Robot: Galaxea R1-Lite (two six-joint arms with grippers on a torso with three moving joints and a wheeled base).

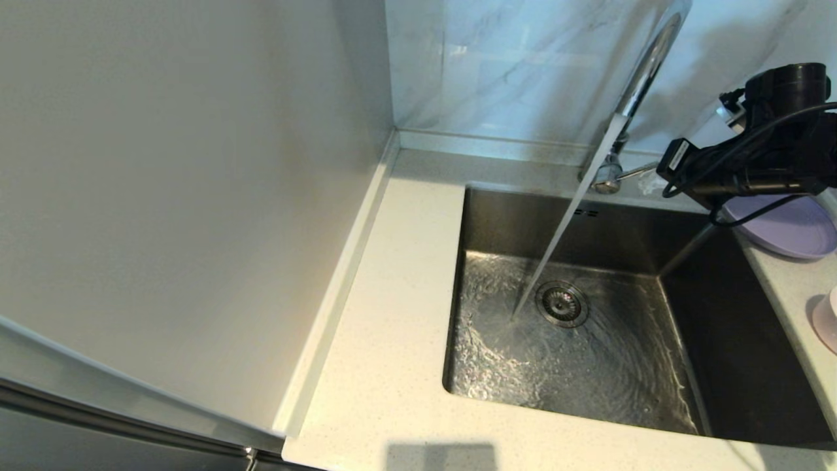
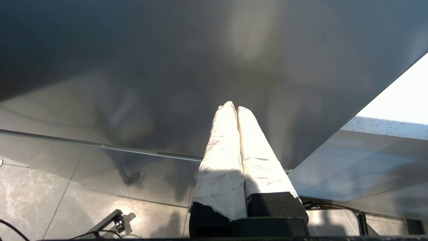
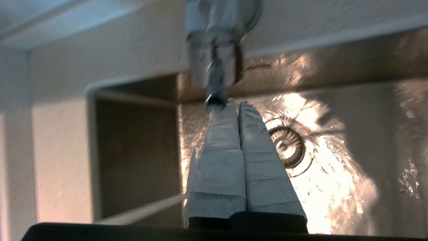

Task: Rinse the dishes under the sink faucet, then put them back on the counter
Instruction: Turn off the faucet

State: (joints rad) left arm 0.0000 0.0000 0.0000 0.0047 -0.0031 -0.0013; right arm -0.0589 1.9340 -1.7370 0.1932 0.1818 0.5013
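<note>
- Right gripper (image 3: 236,104): tape-wrapped fingers pressed together, holding nothing, tips right at the end of the thin lever (image 3: 215,87) of the tall chrome gooseneck faucet (image 1: 644,69).
- Water stream pours into the square brushed-steel sink (image 1: 739,340), landing just beside the round metal drain strainer (image 1: 562,303).
- Shallow lilac plate (image 1: 794,229) sits on the off-white speckled stone counter (image 1: 386,353) at the sink's right, under the right arm.
- Pale pink bowl (image 1: 828,318) at the right edge, partly cut off.
- Left gripper (image 2: 234,107): fingers closed, empty, parked away from the sink.
</note>
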